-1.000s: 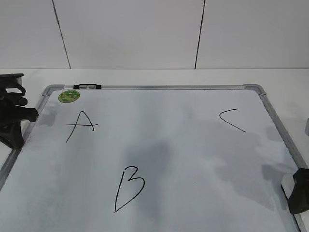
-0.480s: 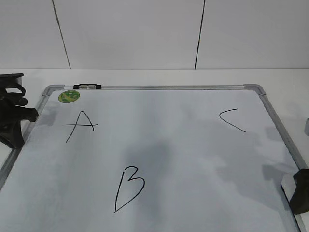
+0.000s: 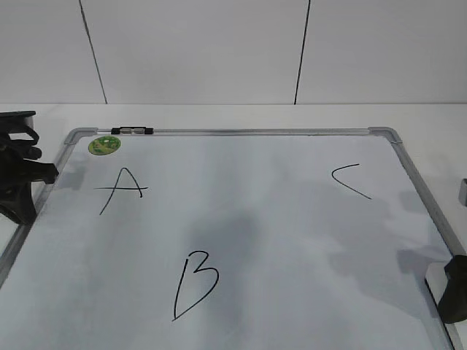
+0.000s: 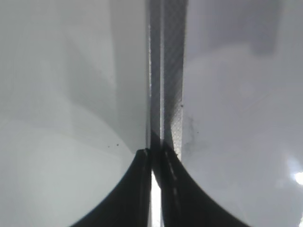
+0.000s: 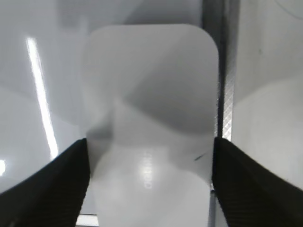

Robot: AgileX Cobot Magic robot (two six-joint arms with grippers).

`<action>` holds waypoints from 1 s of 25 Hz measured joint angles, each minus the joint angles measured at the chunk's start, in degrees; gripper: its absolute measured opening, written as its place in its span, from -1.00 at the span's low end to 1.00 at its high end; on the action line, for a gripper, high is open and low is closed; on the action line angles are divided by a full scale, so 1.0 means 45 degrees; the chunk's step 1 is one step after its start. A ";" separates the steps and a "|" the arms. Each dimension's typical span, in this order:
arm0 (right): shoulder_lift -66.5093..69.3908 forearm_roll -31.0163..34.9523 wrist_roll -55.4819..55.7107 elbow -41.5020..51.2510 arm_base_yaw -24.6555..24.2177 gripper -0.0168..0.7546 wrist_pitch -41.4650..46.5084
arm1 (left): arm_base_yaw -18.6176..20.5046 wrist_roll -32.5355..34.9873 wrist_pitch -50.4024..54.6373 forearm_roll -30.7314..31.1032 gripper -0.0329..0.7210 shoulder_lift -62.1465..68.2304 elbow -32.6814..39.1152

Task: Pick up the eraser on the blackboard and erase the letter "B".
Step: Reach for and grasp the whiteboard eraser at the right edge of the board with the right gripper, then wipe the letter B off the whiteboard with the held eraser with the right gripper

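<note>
Right gripper (image 3: 454,290) still at board's right edge, holding steady over eraser (image 5: 151,127). Wrist view: jaws wide, straddling the white block w/ one finger each side; contact uncertain, not clamped yet. Eraser lies on blackboard (image 3: 241,132) just inside right frame; barely seen in ext. view behind gripper. Means grasp approach nearly done; next likely close + lift. Left gripper (image 4: 152,161) parked over left frame, jaws pinched nearly together, holding nothing. Letter "B" (image 3: 194,283) intact, lower centre, well apart from eraser.
</note>
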 joint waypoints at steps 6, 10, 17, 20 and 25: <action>0.0000 -0.0038 0.0000 0.0000 0.0000 0.73 0.0023 | 0.0000 0.0000 0.0000 0.0000 -0.86 0.0000 0.0000; 0.0000 -0.0059 0.0000 0.0000 0.0000 0.73 0.0068 | 0.0000 0.0000 0.0000 0.0000 -0.86 0.0000 0.0000; 0.0000 0.0052 -0.0115 0.0000 0.0242 0.73 0.0291 | 0.0000 0.0000 0.0000 0.0000 -0.86 0.0000 0.0000; 0.0000 -0.0098 -0.0141 0.0000 0.0347 0.73 0.0291 | 0.0000 0.0000 0.0000 0.0000 -0.86 0.0000 0.0000; 0.0000 -0.0207 -0.0141 0.0000 0.0347 0.73 0.0291 | 0.0000 0.0000 0.0000 0.0000 -0.86 0.0000 0.0000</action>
